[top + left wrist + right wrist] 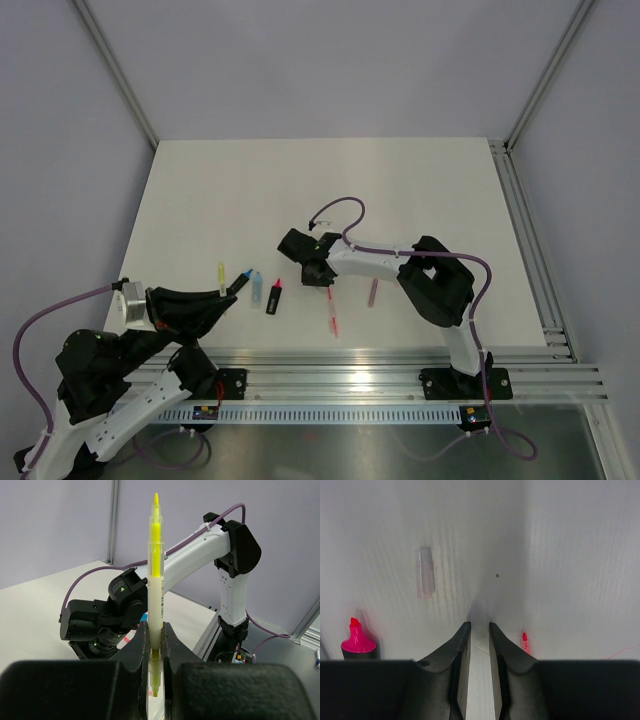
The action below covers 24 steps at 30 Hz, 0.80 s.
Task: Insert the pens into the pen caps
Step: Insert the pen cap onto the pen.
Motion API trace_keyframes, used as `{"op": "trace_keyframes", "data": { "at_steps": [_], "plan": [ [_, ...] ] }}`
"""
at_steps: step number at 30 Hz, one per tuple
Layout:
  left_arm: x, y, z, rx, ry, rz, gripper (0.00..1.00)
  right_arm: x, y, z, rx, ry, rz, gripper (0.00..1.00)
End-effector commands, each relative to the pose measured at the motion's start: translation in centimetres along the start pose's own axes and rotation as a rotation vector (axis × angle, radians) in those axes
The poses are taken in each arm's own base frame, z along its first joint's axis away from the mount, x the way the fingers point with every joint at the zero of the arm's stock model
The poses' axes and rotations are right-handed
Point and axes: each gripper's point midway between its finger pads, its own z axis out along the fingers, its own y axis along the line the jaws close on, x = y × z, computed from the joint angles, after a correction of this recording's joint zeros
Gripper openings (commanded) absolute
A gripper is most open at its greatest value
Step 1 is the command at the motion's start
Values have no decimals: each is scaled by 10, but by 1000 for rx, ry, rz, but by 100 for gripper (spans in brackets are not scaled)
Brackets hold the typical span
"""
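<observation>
My left gripper (228,295) is shut on a thin yellow pen (222,277) and holds it off the table at the near left. In the left wrist view the pen (155,580) stands upright between the jaws of that gripper (155,630). Its lower tip is bare and so is its top tip. My right gripper (318,275) hangs low over the table's middle. Its jaws (479,627) stand a narrow gap apart, with nothing pinched between them. A pale translucent cap (425,572) lies ahead on the table.
A blue pen (245,278), a light-blue pen (257,288) and a black marker with a pink tip (274,296) lie near the left gripper. A thin red-pink pen (332,315) and a purplish pen (372,292) lie by the right arm. The marker's tip (356,639) and the red pen's tip (525,642) flank the right jaws.
</observation>
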Motion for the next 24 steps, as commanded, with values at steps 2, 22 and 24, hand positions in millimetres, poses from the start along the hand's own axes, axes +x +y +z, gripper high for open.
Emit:
{"op": "trace_keyframes", "data": {
  "at_steps": [2, 22, 24],
  "plan": [
    [-21, -10, -8, 42, -81, 24, 0, 9, -10, 8, 33, 24, 6, 28],
    [-19, -10, -6, 46, -75, 23, 0, -11, 7, -8, -69, -6, -107, 48],
    [-18, -10, -6, 45, -72, 22, 0, -16, 8, -13, -96, -10, -156, 55]
  ]
}}
